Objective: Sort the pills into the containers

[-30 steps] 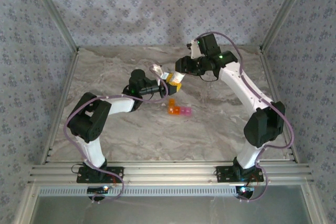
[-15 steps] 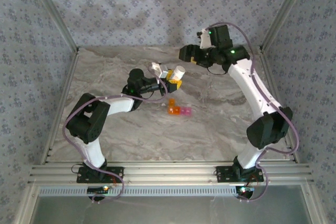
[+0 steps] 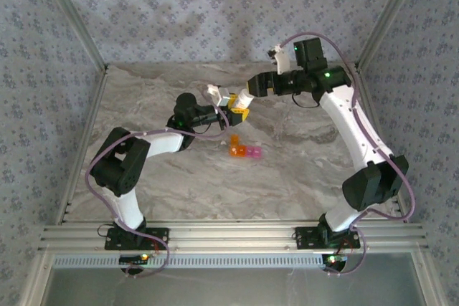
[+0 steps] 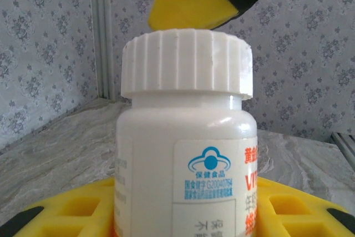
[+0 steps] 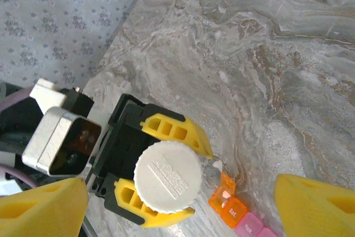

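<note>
Containers (image 3: 244, 151) look unfilled; bottle (image 4: 186, 137) capped, pinched by left pincer (image 3: 235, 111); right pincer (image 3: 254, 86) spread above it. Sorting not started.

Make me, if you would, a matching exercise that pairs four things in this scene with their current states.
Things:
1. bottle
2. left tool
3. right tool
4. containers

States:
A. lying on the table
B. open wide
C. white-capped, gripped
D. shut on the bottle

Pairs: 1-C, 2-D, 3-B, 4-A
</note>
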Controlling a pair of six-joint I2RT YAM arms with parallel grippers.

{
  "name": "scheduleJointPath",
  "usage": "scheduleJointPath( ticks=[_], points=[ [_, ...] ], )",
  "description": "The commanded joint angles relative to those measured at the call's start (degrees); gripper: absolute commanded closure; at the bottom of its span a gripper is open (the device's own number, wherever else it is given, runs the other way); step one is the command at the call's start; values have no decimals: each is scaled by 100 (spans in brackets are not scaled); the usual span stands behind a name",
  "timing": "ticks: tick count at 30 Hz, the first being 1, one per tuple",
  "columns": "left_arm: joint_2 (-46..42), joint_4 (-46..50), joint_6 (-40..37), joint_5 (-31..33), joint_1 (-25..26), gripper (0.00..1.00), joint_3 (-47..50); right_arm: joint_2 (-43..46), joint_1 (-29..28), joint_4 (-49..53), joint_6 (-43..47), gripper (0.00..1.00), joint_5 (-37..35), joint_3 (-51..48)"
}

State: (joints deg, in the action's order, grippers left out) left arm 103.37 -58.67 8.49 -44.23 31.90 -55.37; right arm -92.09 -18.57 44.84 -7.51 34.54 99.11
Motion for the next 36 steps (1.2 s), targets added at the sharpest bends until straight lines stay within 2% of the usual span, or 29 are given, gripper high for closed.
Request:
scheduleJointPath(
  ticks=[1, 15, 18, 23, 27, 30, 36],
  points=[
    [-182, -183, -1, -147, 58, 100, -175, -166, -78, 175, 275, 12, 161, 71],
    [-148, -144, -5, -156, 66, 100, -235, -534, -219, 276, 267, 23, 220, 371],
    [-155, -144, 4, -156, 65, 100, -245, -558, -228, 271, 244, 28, 219, 372],
    [-173, -135, 3, -173, 64, 100, -245, -584, -241, 259, 208, 44, 235, 379],
    [-169, -144, 8, -159, 78, 100, -232, -548, -254, 138, 58, 52, 241, 291],
    [-180, -153, 3, -142, 79, 100, -235, -466, -344, -101, -385, 55, 124, 91],
    [-179, -160, 8, -123, 82, 100, -239, -286, -748, -563, -1863, 56, -923, -413]
  ],
)
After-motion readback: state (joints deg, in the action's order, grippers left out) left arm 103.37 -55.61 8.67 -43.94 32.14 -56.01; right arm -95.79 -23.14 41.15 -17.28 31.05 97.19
